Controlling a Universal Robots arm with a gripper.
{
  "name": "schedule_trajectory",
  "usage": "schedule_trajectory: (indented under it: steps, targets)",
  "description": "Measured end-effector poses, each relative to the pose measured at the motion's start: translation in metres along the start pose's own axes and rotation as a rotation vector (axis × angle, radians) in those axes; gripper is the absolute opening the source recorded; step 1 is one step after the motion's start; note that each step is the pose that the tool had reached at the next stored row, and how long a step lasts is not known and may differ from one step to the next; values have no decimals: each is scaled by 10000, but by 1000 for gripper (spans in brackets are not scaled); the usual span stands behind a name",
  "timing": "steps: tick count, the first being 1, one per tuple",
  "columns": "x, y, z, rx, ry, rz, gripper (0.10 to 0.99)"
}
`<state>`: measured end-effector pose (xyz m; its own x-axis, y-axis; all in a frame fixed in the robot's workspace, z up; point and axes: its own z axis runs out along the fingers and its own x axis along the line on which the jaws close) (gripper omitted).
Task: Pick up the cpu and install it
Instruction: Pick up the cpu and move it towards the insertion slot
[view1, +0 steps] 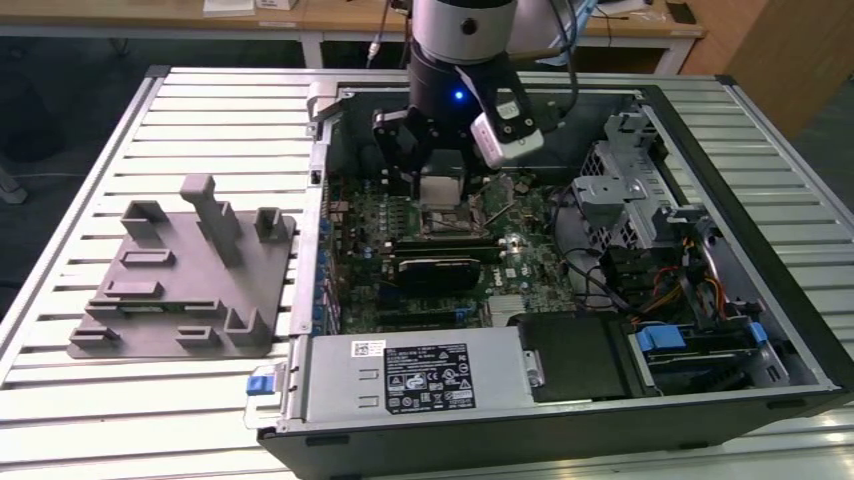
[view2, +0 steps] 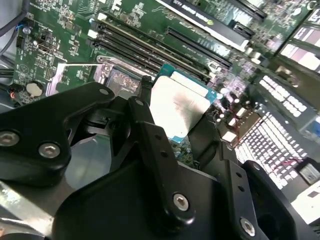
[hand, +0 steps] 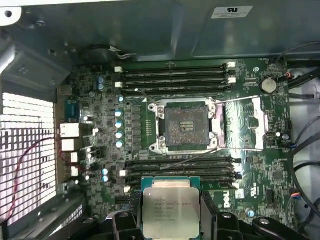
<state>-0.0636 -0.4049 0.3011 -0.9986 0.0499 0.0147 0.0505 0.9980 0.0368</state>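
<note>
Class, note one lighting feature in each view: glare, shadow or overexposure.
Second wrist view: glare whitens the cpu's metal top. First wrist view: the vent grille is washed out white, while the socket sits dark. Exterior view: the computer case's interior is dimmer than the bright slatted table, and a blue light glows on the arm.

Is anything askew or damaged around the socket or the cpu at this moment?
Nothing stands out. The cpu sits square in the gripper, over the board. The socket is empty, with its metal frame swung open beside it.
</note>
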Motion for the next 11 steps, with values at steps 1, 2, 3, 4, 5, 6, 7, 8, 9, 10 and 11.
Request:
schedule_trajectory:
  steps: [1, 2, 3, 4, 5, 6, 7, 8, 9, 10, 11]
  targets:
    - [-9, 10, 18, 0, 0, 0, 545]
    - [-20, 21, 36, -2, -1, 0, 545]
    - [-31, 31, 53, -1, 0, 0, 545]
    - [-43, 40, 69, 0, -1, 0, 545]
    - [-55, 49, 86, 0, 0, 0, 545]
    - [-68, 58, 104, -2, -1, 0, 545]
    - [-82, 65, 121, -4, -1, 0, 545]
    - [-94, 71, 136, -2, -1, -1, 545]
    - [-107, 77, 152, -1, 0, 0, 545]
    - [-118, 82, 168, 0, 0, 0, 545]
    - [-128, 88, 183, -1, 0, 0, 545]
